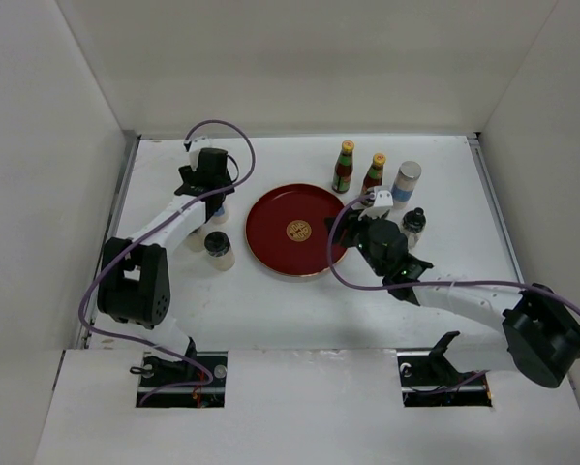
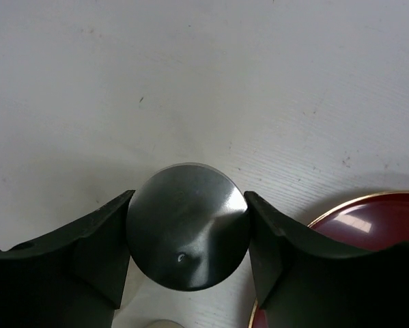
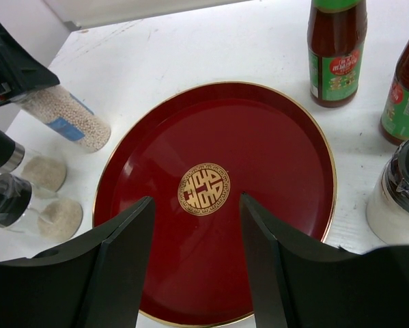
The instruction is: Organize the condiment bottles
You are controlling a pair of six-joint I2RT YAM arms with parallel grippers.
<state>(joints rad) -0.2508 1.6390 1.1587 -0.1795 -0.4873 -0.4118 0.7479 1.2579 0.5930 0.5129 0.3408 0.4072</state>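
My left gripper (image 2: 188,205) is closed on a shaker (image 2: 188,229). In the left wrist view its silver lid sits squarely between the jaws and touches both fingers (image 2: 88,263). The edge of the plate (image 2: 368,222) shows just to the right of it. I can't tell whether the shaker's base is on the table or lifted off it.

My right gripper (image 3: 196,199) is open and grips nothing. Its jaws hang spread over the near half of the plate, and I see the gold emblem (image 3: 204,188) in the gap between them.

From the right wrist I see two sauce bottles (image 3: 336,61) upright on the table beyond the plate's far right rim, close together but apart. A black-capped shaker (image 3: 395,205) stands just outside my right finger, beside the plate's rim. Across the plate, two more dark-capped shakers (image 3: 44,172) stand side by side near the one my left arm holds. From above, a tall shaker (image 1: 406,181) stands just right of the sauce bottles.
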